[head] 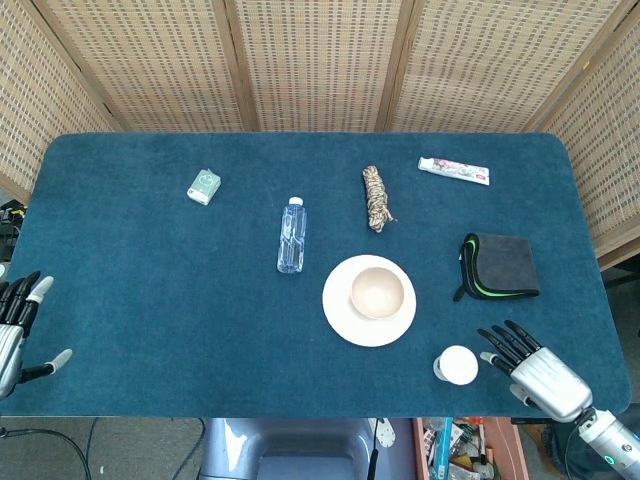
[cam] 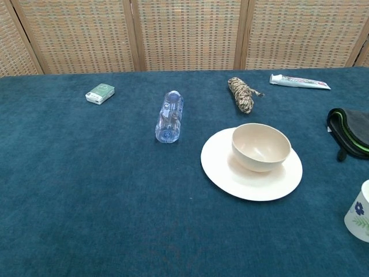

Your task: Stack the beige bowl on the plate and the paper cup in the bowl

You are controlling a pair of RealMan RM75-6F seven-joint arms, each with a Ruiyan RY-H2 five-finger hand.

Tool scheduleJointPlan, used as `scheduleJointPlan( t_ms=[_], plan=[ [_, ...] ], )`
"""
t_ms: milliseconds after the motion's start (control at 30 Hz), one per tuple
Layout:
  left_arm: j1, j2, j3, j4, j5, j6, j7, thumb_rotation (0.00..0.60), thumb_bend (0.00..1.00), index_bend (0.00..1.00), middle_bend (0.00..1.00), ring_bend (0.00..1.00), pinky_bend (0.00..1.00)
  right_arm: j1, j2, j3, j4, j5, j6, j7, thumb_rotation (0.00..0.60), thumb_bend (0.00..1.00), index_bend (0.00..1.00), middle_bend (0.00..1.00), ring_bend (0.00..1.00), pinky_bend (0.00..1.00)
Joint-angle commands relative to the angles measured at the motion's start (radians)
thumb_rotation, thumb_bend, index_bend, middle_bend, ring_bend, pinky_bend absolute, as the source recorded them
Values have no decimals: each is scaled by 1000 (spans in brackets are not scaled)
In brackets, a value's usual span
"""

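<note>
Right of centre in the frame, the beige bowl (head: 378, 290) already sits on the plate (head: 345, 318), so I'm halfway. Paper cup (head: 457, 365) stands lower right, beside my right robot hand (head: 532, 368), fingers spread, empty. Left robot hand (head: 18, 325) idles open, lower left.

Woven rattan folding screen (head: 320, 60) with wooden frames, blue carpeted table (head: 150, 290), even indoor light

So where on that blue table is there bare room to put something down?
The widest bare stretch is the left side, between the small green box, the water bottle and the left robot hand. It is crowded around the plate, paper cup, dark cloth and right robot hand.
</note>
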Motion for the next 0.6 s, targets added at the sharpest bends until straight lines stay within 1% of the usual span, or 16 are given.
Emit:
scheduleJointPlan(
  t_ms=[33,200,300,600],
  plan=[
    [2,-2,1,-1,2,3,4,600,0,0,0,0,0,-17,-41,-6,51,-17,29,34,600,297,233,0,0,0],
    [3,-6,1,1,-1,3,10,600,0,0,0,0,0,-13,-69,-5,69,-37,37,21,600,297,234,0,0,0],
    [2,-8,-1,4,-6,0,15,600,0,0,0,0,0,-3,-79,-3,60,-40,15,9,600,298,246,0,0,0],
    [-1,-6,-4,5,-9,-4,9,600,0,0,0,0,0,18,-102,3,52,-31,-40,5,600,303,336,0,0,0]
  ],
)
